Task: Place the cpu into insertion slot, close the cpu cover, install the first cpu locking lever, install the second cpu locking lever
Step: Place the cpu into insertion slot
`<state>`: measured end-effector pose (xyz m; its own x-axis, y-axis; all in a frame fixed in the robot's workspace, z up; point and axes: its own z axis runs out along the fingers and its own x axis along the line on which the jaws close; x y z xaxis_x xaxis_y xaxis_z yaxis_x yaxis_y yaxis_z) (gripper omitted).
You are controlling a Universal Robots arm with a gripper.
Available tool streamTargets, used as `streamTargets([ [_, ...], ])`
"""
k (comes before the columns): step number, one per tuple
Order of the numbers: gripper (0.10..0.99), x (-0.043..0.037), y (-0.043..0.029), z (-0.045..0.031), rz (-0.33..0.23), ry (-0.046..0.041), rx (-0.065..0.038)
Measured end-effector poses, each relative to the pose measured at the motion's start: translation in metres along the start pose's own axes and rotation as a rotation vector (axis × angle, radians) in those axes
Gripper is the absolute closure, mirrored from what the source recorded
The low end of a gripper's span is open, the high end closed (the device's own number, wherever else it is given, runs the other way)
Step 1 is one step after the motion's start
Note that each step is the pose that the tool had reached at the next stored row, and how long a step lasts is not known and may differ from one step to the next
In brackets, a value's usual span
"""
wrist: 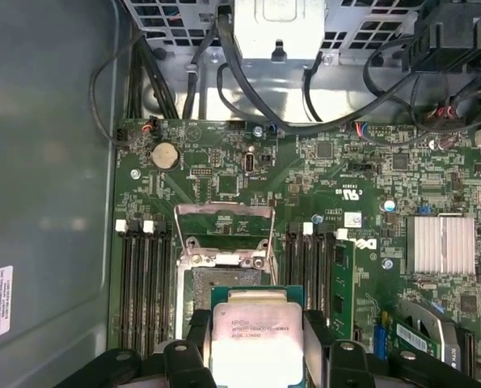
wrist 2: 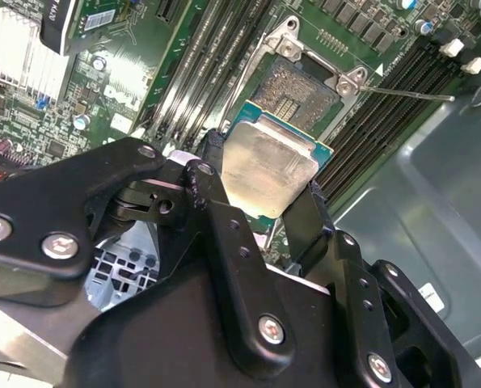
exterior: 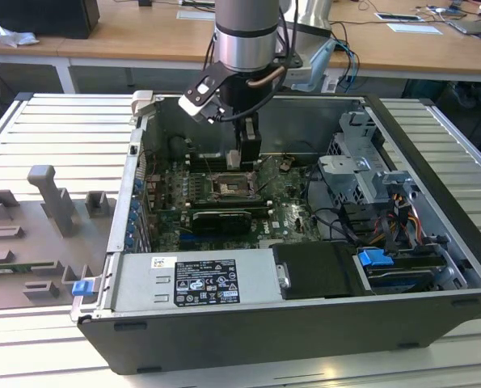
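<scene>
Pinching a flat, square, matte-silver cpu [wrist 2: 274, 162], the end effector [wrist 2: 262, 173] hovers.

cpu [wrist 2: 268, 166] face dull brushed metal, cpu cover [wrist: 224, 257] shiny bare metal, motherboard [wrist: 345, 171] glossy green

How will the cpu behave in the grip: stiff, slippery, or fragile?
The cpu looks stiff: a flat metal-capped plate, probably not bending. Its smooth face and thin edges, pinched by the gripper, may slip. Likely light, being thin.
</scene>
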<state>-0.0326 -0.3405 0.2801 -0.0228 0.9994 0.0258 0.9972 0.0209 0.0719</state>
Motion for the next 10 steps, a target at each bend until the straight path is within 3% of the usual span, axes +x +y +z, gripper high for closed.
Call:
streamTargets([
  [10, 0.545, 0.0001, -0.0021, 0.0141, 0.0, 0.0001, 0.0],
])
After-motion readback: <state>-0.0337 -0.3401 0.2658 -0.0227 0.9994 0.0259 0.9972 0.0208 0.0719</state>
